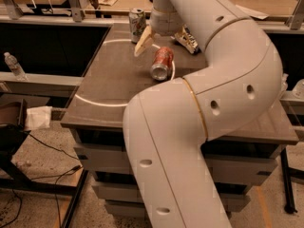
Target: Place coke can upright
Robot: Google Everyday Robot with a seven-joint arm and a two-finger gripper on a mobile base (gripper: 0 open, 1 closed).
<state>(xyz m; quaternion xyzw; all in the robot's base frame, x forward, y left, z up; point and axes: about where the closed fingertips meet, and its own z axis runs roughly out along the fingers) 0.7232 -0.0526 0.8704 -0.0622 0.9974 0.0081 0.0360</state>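
The gripper (pixel 145 40) hangs low over the far part of the worktop (pixel 109 84); its jaws are wide open. Just beside it the coke can (pixel 162 63) lies on its side, with a white-and-green can (pixel 137 23) upright behind

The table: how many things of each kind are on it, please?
Soda cans: 2 (coke can on its side, white-and-green can upright)
Snack bag: 1
Total: 3
The gripper hangs over the table, beside the white-and-green can.
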